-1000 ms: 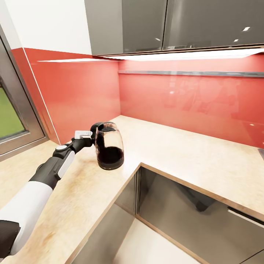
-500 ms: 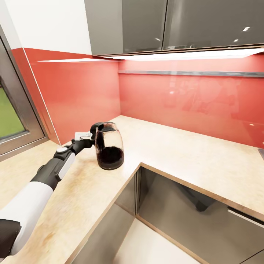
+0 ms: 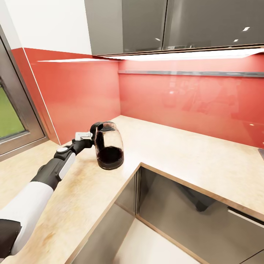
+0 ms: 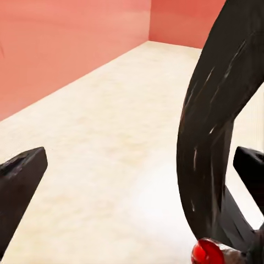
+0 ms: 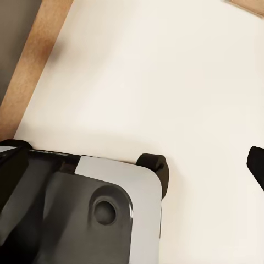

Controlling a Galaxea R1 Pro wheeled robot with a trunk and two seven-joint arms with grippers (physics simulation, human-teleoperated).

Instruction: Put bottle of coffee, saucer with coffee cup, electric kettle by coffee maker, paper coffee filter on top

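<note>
Electric kettle [image 3: 109, 146] sits upright on the counter [image 3: 190, 154], near the inside corner edge above the open gap. Left gripper [image 3: 89, 136] is at the kettle's handle [image 4: 212, 132]; in the left wrist view the fingers [image 4: 19, 184] stand wide apart, with the handle between them but close to one side, not clamped. Coffee maker isn't visible here, so "next to it" can't be confirmed.

Risks:
- off-centre handle: one finger likely hits first when closing, twisting or tipping the kettle
- kettle near the edge: a nudge could send it off
- dark liquid inside: a tilt may slosh it

Right gripper [image 5: 132, 214]: fingers spread, holding nothing, over the pale floor.
</note>
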